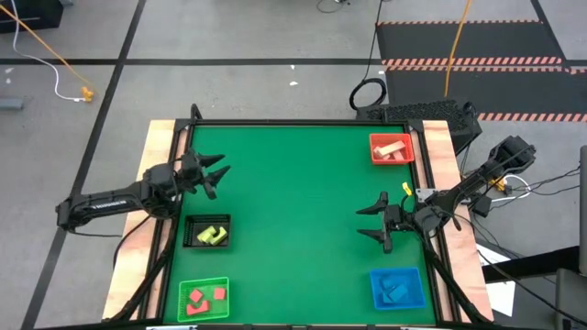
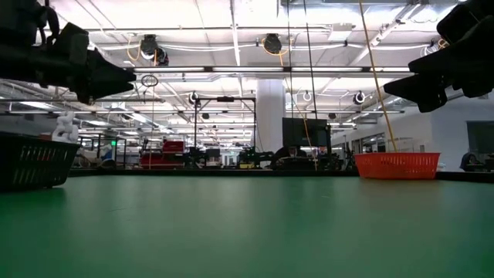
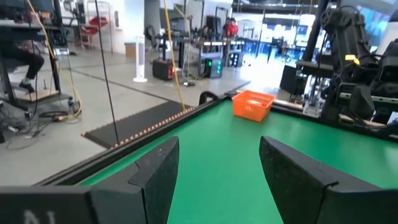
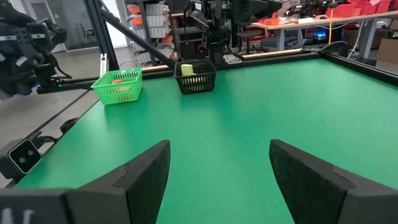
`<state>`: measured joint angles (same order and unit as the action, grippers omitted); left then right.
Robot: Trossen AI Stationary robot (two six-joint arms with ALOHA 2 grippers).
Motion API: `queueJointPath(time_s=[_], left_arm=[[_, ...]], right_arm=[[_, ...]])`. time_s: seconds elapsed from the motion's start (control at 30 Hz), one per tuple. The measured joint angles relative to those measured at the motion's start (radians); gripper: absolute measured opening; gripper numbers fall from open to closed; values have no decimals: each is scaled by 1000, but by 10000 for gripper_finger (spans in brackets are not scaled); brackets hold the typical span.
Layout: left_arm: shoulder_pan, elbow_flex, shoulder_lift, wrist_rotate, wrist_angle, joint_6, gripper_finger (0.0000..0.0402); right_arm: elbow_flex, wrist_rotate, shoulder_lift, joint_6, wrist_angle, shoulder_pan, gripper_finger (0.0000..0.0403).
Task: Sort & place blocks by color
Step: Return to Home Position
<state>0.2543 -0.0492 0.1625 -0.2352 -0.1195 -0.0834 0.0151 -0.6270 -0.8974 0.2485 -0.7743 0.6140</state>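
Note:
All the blocks lie in baskets on the green table. Pale tan wooden blocks (image 1: pixel 392 148) rest in the red basket (image 1: pixel 375 143) at the far right. Yellow blocks (image 1: pixel 212 236) sit in the black basket (image 1: pixel 192 223), red blocks (image 1: pixel 205 298) in the green basket (image 1: pixel 186 286), and blue blocks (image 1: pixel 394 290) in the blue basket (image 1: pixel 377 276). My left gripper (image 1: pixel 216 176) hovers open over the table's left side, beyond the black basket. My right gripper (image 1: pixel 374 223) hovers open at the right, between the red and blue baskets.
A small yellow tag is attached to my right arm by the right table edge. The wide middle of the green mat (image 1: pixel 293 211) is bare. The red basket (image 3: pixel 252 104) shows ahead of my left gripper; the black (image 4: pixel 196 76) and green (image 4: pixel 118 86) baskets ahead of my right.

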Motion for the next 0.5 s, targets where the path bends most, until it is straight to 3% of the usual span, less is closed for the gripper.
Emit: queueJointPath(time_s=[0.27,0.5], left_arm=[[0,39,-64,0,-61,34,225],[0,39,-63,0,-18,39,225]], right_arm=[[0,0,0,0,0,0,267],[0,0,0,0,0,0,267]])
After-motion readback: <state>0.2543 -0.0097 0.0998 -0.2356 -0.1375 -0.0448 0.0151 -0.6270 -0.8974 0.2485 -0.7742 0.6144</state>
